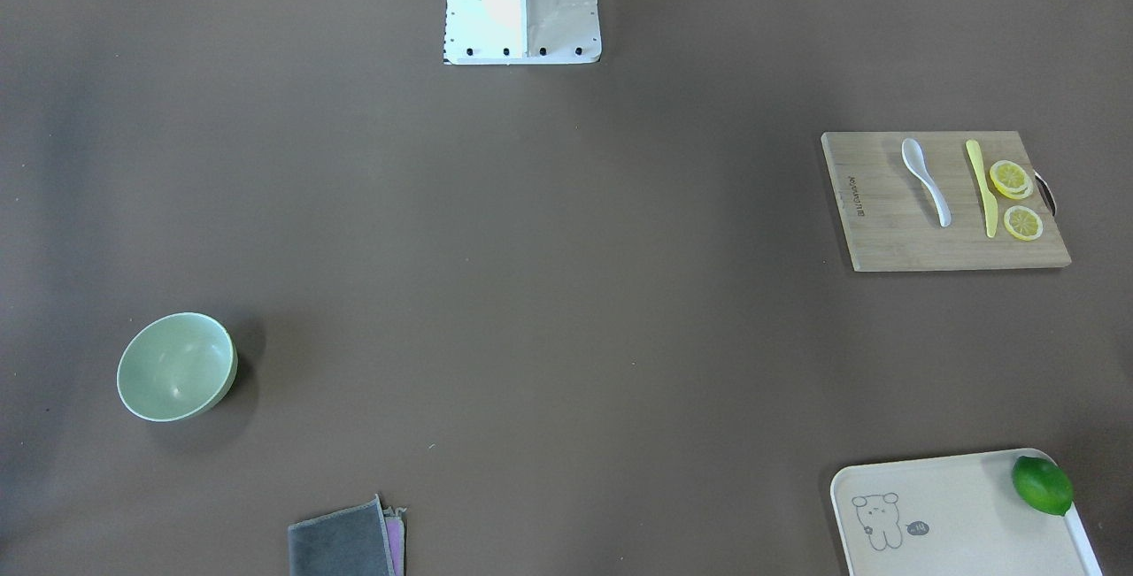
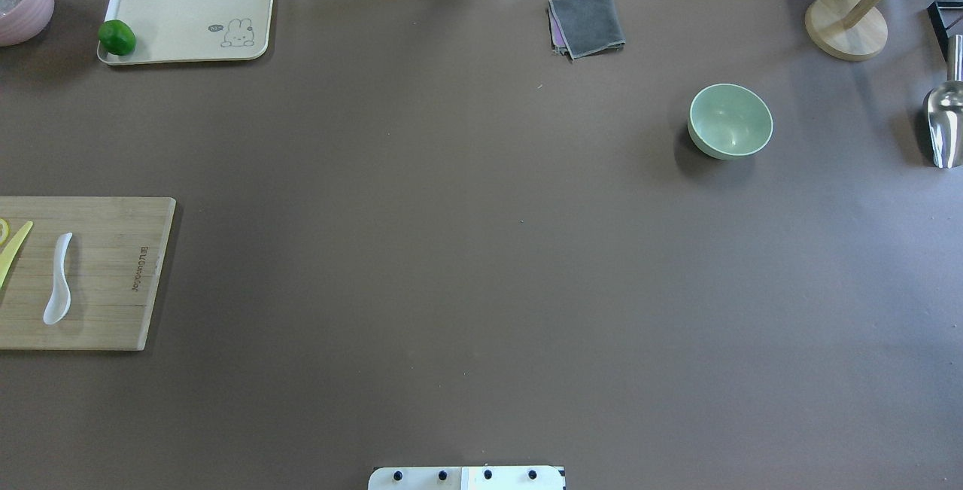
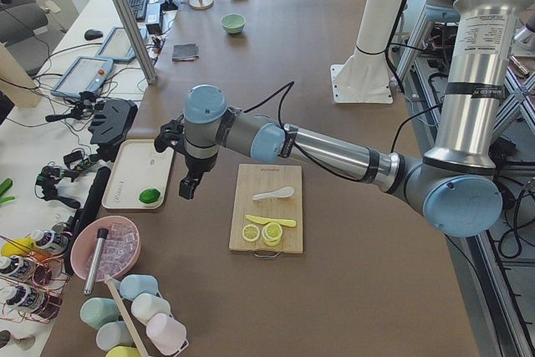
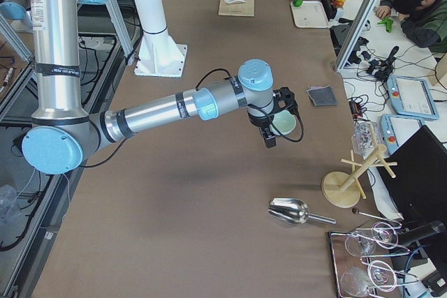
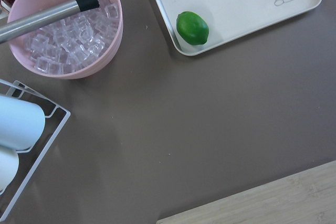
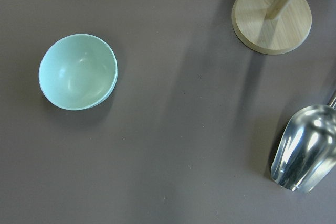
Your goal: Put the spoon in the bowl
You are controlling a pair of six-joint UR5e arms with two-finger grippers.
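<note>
Overhead exterior view is showing the small glossy white soup spoon (image 2: pixel 59 279) lying on a rectangular bamboo cutting board (image 2: pixel 113 279) at the table's left edge, where the frame is cutting off a slim yellow knife-like utensil (image 2: pixel 15 245) beside it. The round pale mint-green bowl (image 2: pixel 730 121) is sitting upright, well apart, on the far right. The left gripper (image 3: pixel 189 186) and the right gripper (image 4: pixel 269 137) are showing only in the side views, the right one partly covering the bowl. Both pairs of fingers are spread.
</note>
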